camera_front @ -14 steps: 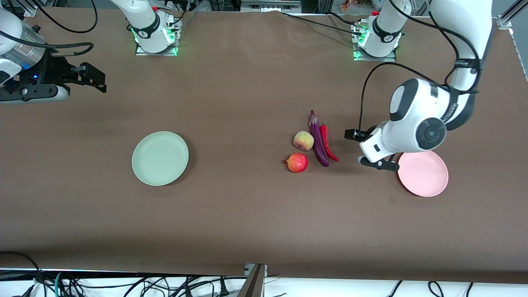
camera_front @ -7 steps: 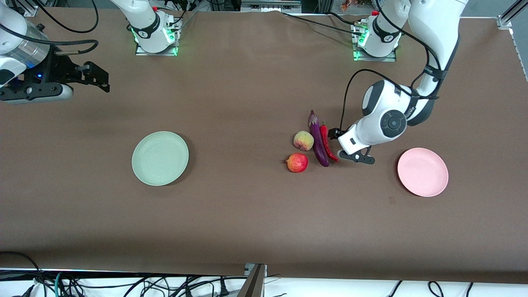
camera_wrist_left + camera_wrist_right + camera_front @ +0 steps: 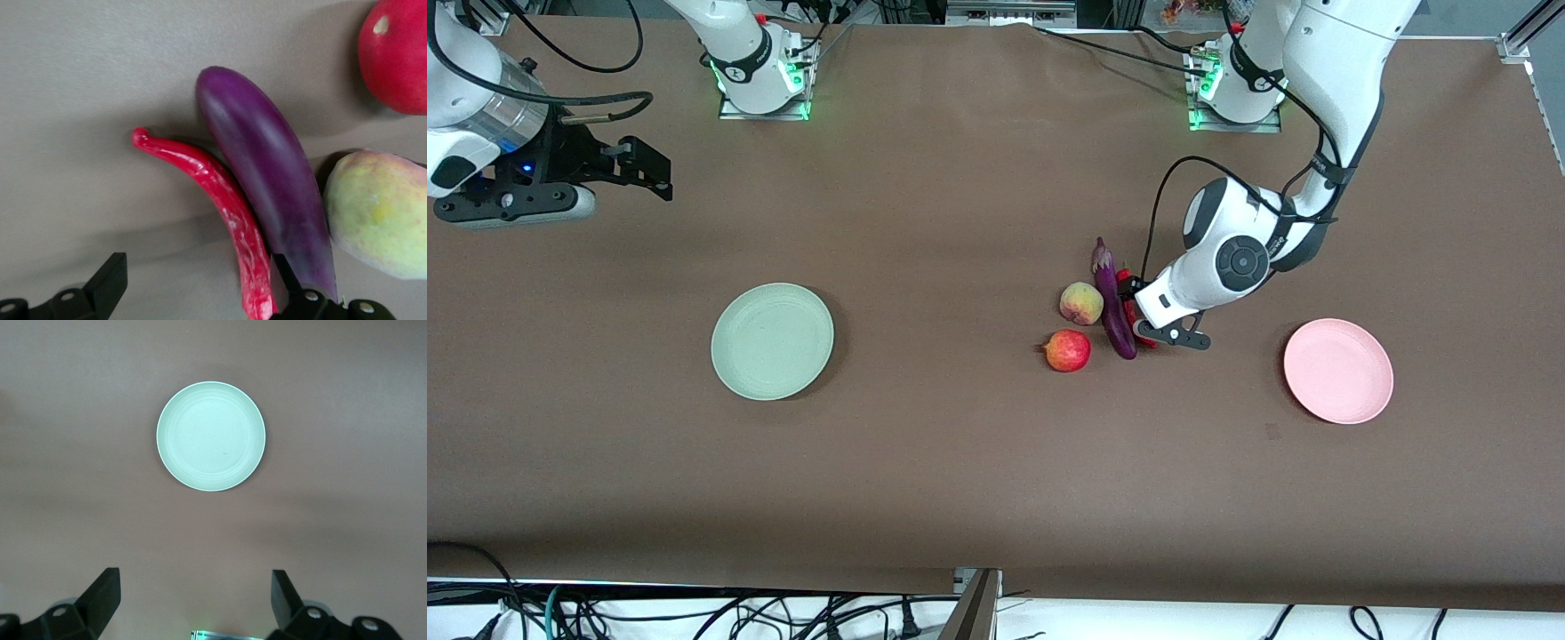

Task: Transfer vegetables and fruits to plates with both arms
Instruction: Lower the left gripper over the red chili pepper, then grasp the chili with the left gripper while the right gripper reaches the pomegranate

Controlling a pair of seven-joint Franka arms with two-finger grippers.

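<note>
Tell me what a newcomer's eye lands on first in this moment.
The left gripper, jaws open, sits low over the red chili pepper, which lies against the purple eggplant, with the peach and the pomegranate beside it. The green plate and pink plate sit empty; the right gripper waits high.

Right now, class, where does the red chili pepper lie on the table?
The chili pepper lies on the table alongside the eggplant, on its pink plate side, under the open left gripper.
</note>
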